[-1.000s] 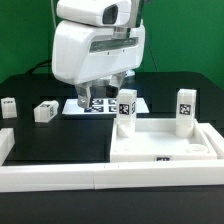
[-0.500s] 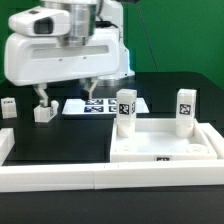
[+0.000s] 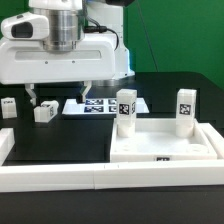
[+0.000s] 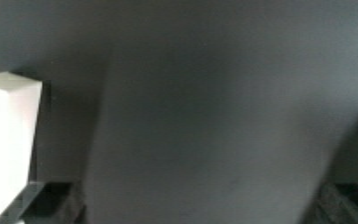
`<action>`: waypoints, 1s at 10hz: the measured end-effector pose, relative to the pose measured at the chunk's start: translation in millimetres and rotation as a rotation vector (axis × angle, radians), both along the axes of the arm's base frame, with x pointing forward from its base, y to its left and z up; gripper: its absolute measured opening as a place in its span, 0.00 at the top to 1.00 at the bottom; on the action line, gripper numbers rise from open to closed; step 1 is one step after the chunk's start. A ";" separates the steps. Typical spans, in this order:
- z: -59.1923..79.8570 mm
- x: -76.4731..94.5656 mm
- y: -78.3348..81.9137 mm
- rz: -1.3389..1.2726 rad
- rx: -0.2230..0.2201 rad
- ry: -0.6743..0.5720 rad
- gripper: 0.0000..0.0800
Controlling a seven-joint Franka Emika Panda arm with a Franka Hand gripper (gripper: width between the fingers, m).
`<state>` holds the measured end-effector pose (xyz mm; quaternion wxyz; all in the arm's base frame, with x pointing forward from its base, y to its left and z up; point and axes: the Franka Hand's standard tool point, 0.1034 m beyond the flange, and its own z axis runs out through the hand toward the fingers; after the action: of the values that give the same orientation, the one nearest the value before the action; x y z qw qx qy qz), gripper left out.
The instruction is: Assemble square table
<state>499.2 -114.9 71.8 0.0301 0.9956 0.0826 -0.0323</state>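
Pincer (image 3: 59, 95) wide open, jaws spread far apart, nothing between them, nothing held. It hangs low over the black bench (image 3: 60, 140), fingers pointing down. In the wrist view the pincer (image 4: 197, 205) shows only as two dark fingertips (image 4: 37, 203) at the frame corners, with bare dark bench between them.

Loose leg (image 3: 45, 112) lies on its side just below the pincer, nearer the finger on the exterior view's left. The gap to that finger is thin; contact cannot be told. Second loose leg (image 3: 8, 107) lies farther out past that same finger, at the picture's edge. Marker board (image 3: 100, 104) lies flat on the bench just beyond the other finger, toward the exterior view's right.

Square top (image 3: 150, 140) is well apart from the pincer, toward the exterior view's right and nearer the camera, flat, rim up. Two legs stand upright at its far corners: near upright leg (image 3: 125, 108) on the pincer's side, far upright leg (image 3: 185, 108) beyond it. Border wall (image 3: 60, 175) runs along the front, nearer the camera than the pincer.

Wrist view: white part (image 4: 7, 120) beside one finger, outside the jaws; which part, cannot tell.
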 end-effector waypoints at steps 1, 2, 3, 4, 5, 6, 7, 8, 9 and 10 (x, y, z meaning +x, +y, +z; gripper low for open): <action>-0.6 -2.0 -1.7 -0.061 0.001 -0.001 0.19; -2.0 -10.4 -12.3 -0.149 0.010 0.010 0.19; -1.9 -19.3 -25.6 -0.236 0.008 0.015 0.19; -2.8 -29.0 -39.8 -0.299 0.006 0.025 0.19; -5.7 -37.6 -49.7 -0.430 0.021 0.031 0.19; -8.7 -41.7 -51.7 -0.526 0.044 0.035 0.19; -8.7 -41.2 -49.7 -0.504 0.045 0.043 0.19; -9.0 -42.0 -48.7 -0.505 0.050 0.056 0.19; -9.5 -43.8 -49.6 -0.496 0.054 0.059 0.19; -11.0 -55.9 -52.0 -0.472 0.090 0.119 0.19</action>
<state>443.2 -166.9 60.8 -0.0278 0.9840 -0.1492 -0.0934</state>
